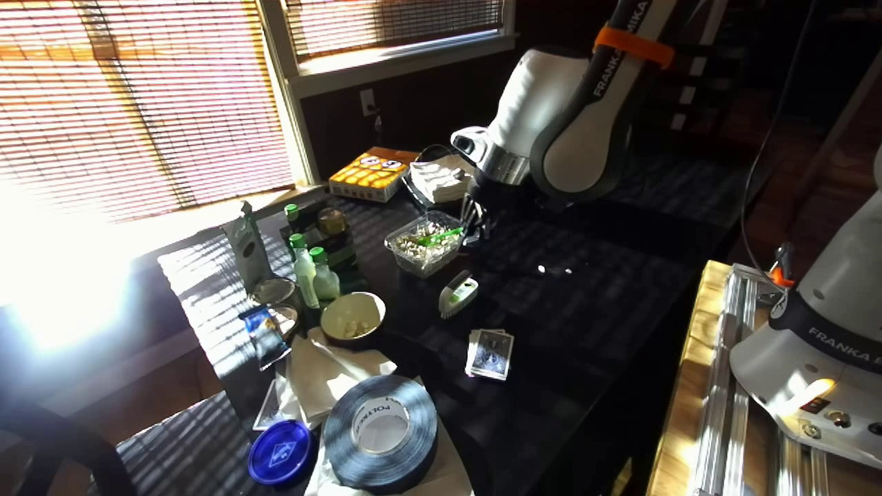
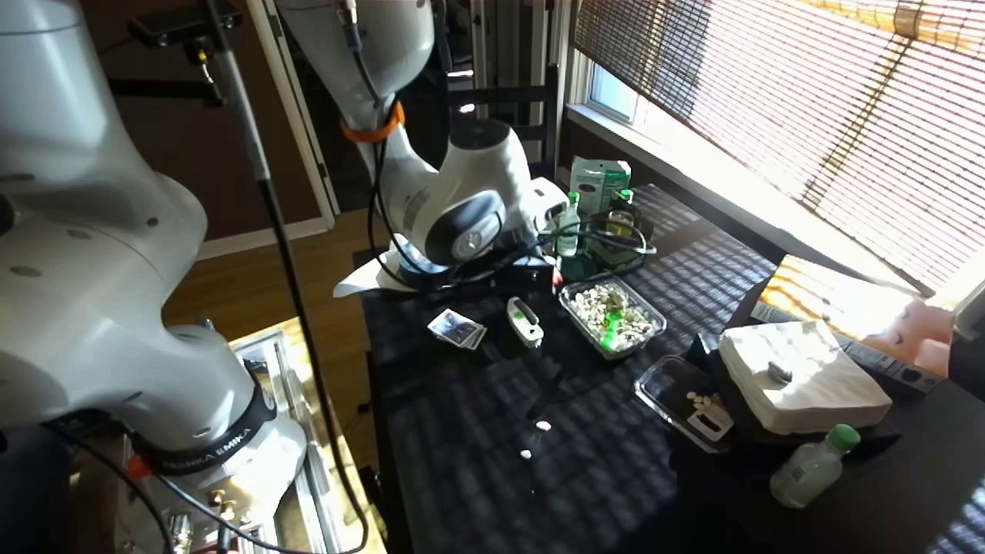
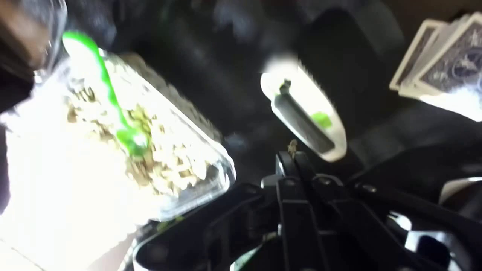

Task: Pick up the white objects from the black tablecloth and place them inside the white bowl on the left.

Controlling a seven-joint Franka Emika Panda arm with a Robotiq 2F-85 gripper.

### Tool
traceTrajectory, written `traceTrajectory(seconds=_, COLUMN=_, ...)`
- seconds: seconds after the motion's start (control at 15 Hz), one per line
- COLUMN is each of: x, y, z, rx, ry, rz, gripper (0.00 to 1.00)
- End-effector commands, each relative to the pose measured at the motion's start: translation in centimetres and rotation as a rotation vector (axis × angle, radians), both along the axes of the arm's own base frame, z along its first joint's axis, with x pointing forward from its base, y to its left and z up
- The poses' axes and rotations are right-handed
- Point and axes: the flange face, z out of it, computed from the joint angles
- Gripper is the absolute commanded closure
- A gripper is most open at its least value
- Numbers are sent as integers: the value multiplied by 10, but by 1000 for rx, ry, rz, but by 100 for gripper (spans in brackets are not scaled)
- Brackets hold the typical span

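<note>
Black tablecloth (image 1: 592,344): one, lying under the other things; the work is apparently standing at the carry to the white bowl (image 1: 348,308).
Franka arm (image 1: 579,131): one, reaching over the tablecloth; the next move is probably calling for travel left, a lowering over the bowl and a release.
Deep plastic container (image 1: 427,266): one, holding pale chips (image 1: 413,245) and one green spoon (image 1: 439,238).
End effector (image 3: 293,155): one, its jaws standing together, seemingly pinching one tiny pale bit (image 3: 292,145).
White bowl: one, sitting on the left, holding several pale pieces (image 1: 355,328), too small for counting.
Scrub brush (image 1: 458,295): one, lying between container and card stack (image 1: 490,355).
White bits (image 1: 541,269): two, lying on the tablecloth well right of the bowl; a fainter speck (image 2: 532,492) is perhaps making three.
</note>
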Motion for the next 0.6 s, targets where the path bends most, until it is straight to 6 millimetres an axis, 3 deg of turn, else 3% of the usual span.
traceTrajectory(seconds=0.0, x=32, y=76, z=34, rx=1, ry=-68, rz=136, gripper=99)
traceTrajectory(seconds=0.2, x=62, y=127, z=46, rx=-13, ry=-101, rz=231, gripper=99)
traceTrajectory(seconds=0.33, x=83, y=144, z=49, rx=-39, ry=-128, rz=248, gripper=99)
traceTrajectory(seconds=0.53, x=109, y=169, z=34, rx=-70, ry=-138, rz=273, gripper=99)
